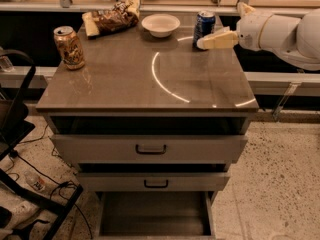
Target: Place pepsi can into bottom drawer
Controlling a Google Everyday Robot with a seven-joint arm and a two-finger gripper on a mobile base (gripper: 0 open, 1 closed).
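Note:
The pepsi can (pixel 204 26), dark blue with a silver top, stands upright at the back right of the cabinet's tabletop (pixel 125 84). My gripper (pixel 212 40), tan on a white arm reaching in from the right, sits right beside the can's lower right side and partly overlaps it; I cannot tell whether it touches. The bottom drawer (pixel 155 213) is pulled out at the foot of the cabinet, and its dark inside holds nothing I can see.
A tan-orange patterned can (pixel 69 47) stands at the left edge of the top. A chip bag (pixel 111 17) and a white bowl (pixel 160 24) lie at the back. The two upper drawers (pixel 150 149) are slightly pulled out. A black frame (pixel 20 134) and cables are on the left.

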